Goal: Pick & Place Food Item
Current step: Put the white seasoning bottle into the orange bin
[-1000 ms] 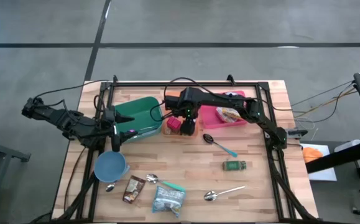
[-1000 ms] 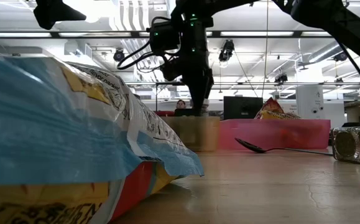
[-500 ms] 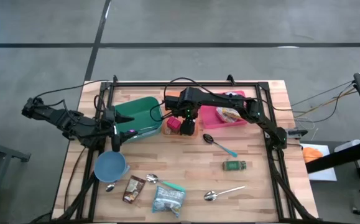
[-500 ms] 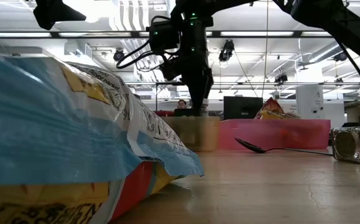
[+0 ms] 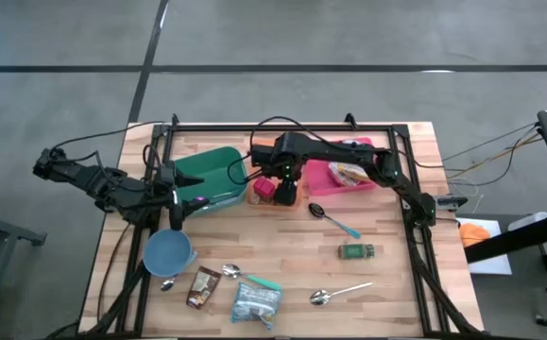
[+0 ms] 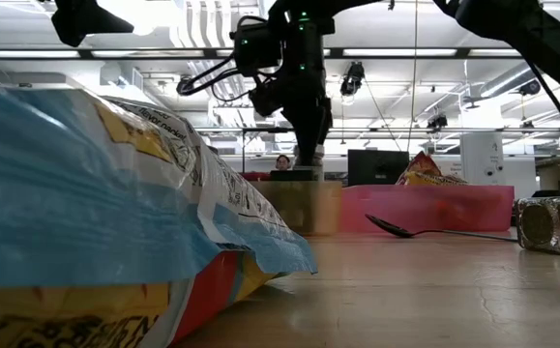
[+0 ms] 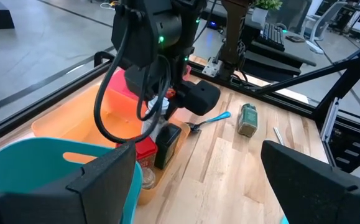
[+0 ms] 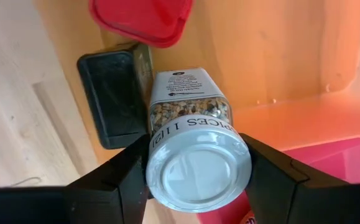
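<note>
A spice jar (image 8: 189, 109) with a white cap and seeds behind clear glass is in my right gripper (image 8: 198, 168), which is shut on it. The gripper points down over the orange tray (image 8: 279, 56) between the green bin (image 5: 212, 175) and the pink bin (image 5: 349, 179). A black-lidded jar (image 8: 108, 96) and a red-lidded jar (image 8: 142, 18) stand in the same tray beside it. My left gripper (image 5: 174, 215) waits open at the table's left, near the green bin, with nothing between its fingers. My right gripper pinches the spice jar at its white cap (image 8: 155, 168), one finger (image 8: 120, 180) on each side. The fingers come from above, pointing down. The jar hangs below them over the orange tray; whether its base is clear of the tray I cannot tell.
The pink bin holds a snack bag (image 5: 349, 173). On the wood lie a blue-handled spoon (image 5: 334, 219), a green jar (image 5: 356, 250), a metal spoon (image 5: 339, 293), two snack bags (image 5: 256, 300) and a blue cup (image 5: 167, 253). A black frame rims the table.
</note>
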`<action>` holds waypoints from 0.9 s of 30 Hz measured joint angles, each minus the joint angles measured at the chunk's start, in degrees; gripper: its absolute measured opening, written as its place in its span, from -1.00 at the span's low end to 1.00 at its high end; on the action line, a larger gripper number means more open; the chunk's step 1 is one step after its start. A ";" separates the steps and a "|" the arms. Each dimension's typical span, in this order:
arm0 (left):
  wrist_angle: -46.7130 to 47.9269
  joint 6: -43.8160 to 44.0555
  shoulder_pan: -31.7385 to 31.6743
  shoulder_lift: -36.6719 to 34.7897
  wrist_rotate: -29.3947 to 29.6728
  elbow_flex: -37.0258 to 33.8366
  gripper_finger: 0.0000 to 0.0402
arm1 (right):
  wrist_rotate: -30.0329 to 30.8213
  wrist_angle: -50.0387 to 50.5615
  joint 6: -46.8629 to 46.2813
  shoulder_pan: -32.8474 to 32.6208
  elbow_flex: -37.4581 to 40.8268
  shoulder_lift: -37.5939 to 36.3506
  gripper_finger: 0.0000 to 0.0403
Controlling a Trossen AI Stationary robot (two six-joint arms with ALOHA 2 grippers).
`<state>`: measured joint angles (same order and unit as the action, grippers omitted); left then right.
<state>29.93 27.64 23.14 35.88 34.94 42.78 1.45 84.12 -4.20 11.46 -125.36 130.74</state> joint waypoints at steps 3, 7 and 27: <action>0.15 0.18 0.00 0.00 -0.02 0.00 0.73 | 0.13 -0.33 0.14 0.12 0.00 -0.40 0.02; 0.25 0.78 0.00 0.00 -0.01 0.00 0.73 | 0.06 -0.57 0.28 0.99 -0.04 -0.51 0.02; 0.82 0.95 0.00 0.00 -0.01 0.00 0.73 | 0.51 -3.65 -0.12 4.05 3.76 -0.43 0.46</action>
<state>30.76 28.58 23.14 35.88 34.92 42.78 1.96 80.47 -4.32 15.51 -121.60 130.31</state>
